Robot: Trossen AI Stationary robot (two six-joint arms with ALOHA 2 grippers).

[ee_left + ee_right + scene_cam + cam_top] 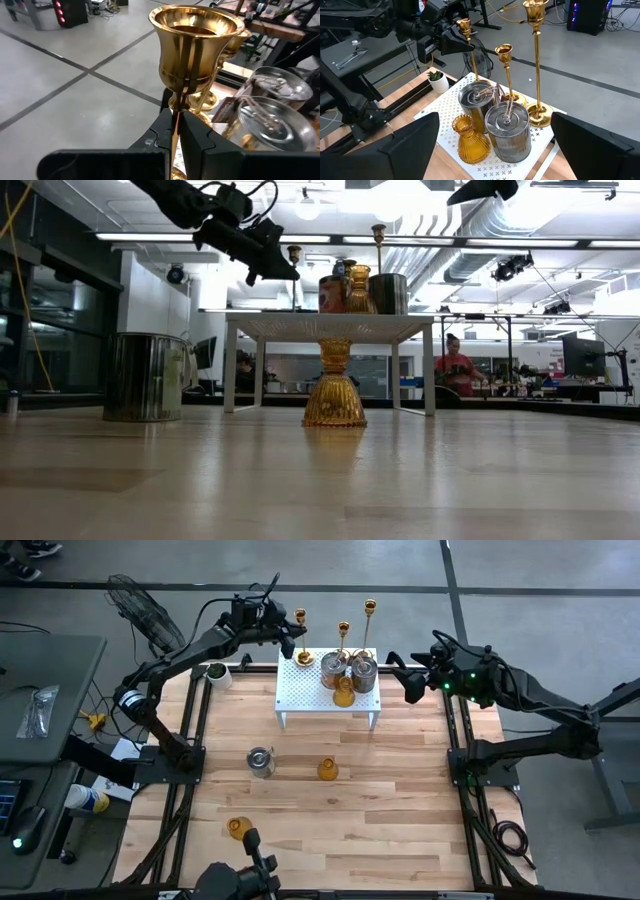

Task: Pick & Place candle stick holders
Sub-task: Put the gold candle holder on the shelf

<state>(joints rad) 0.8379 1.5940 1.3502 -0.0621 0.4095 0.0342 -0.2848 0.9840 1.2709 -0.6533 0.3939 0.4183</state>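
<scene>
A white perforated rack (pixel 328 700) stands at the table's far middle. On it are three gold sticks (pixel 343 640), two silver cups (pixel 363 674) and an amber holder (pixel 344 692). On the table stand a silver cup (pixel 260 761) and two amber holders (pixel 327 769) (pixel 239 828). My left gripper (pixel 286 632) is shut on the leftmost gold stick (pixel 301 636) at the rack's far left corner. My right gripper (pixel 410 682) is open and empty, just right of the rack. My left gripper pinches the gold stick's slim stem (pixel 174 116) between its two fingers (pixel 162 131), just below the stick's cup (pixel 192 37). The fingers come about level from the table's left side and lie across the upright stem. Its base (pixel 304 659) shows at the rack's corner; whether it is lifted I cannot tell.
A small potted plant in a white cup (pixel 217 672) stands at the table's far left corner. The near half of the table shows bare wood between the loose holders. A person (pixel 457 366) sits in the room beyond the table.
</scene>
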